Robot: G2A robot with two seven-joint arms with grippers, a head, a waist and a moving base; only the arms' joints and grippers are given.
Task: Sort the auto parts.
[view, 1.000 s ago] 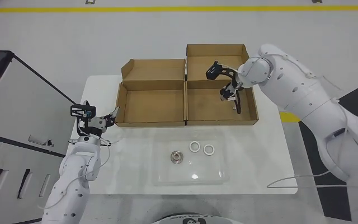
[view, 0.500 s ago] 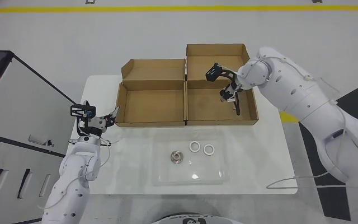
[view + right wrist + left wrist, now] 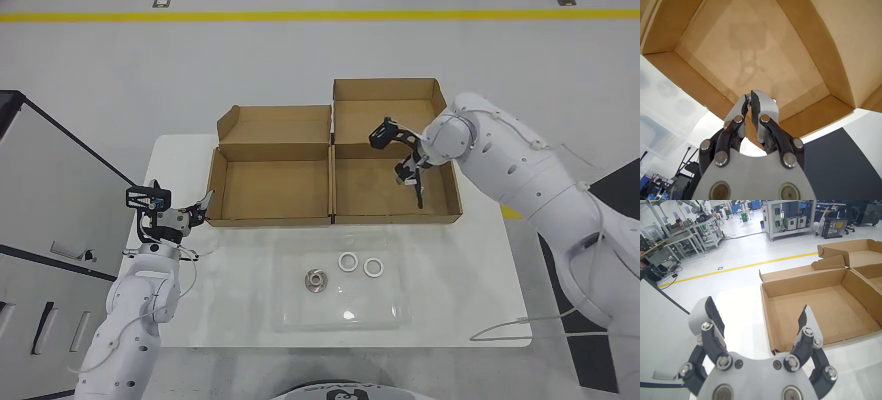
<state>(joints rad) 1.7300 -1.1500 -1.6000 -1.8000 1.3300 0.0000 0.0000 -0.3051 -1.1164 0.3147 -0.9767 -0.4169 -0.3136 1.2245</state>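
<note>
Top view: the two cardboard boxes are set side by side and touching at the far side of the table [image 3: 470,290], with their lids folded back. The right gripper [image 3: 748,103] is held above the floor of the right box [image 3: 365,190]. In the right wrist view its fingers are drawn nearly together and clamped on a small metal part [image 3: 748,98] at their tips. The left gripper [image 3: 759,315] is positioned over the left edge of the table, just beside the left box [image 3: 819,306], with its fingers spread wide apart. A clear tray [image 3: 396,312] is placed on the table in front of the boxes. Two white rings [image 3: 341,262] are lying side by side in it, and a round metal piece [image 3: 315,280] is located near them on the left.
</note>
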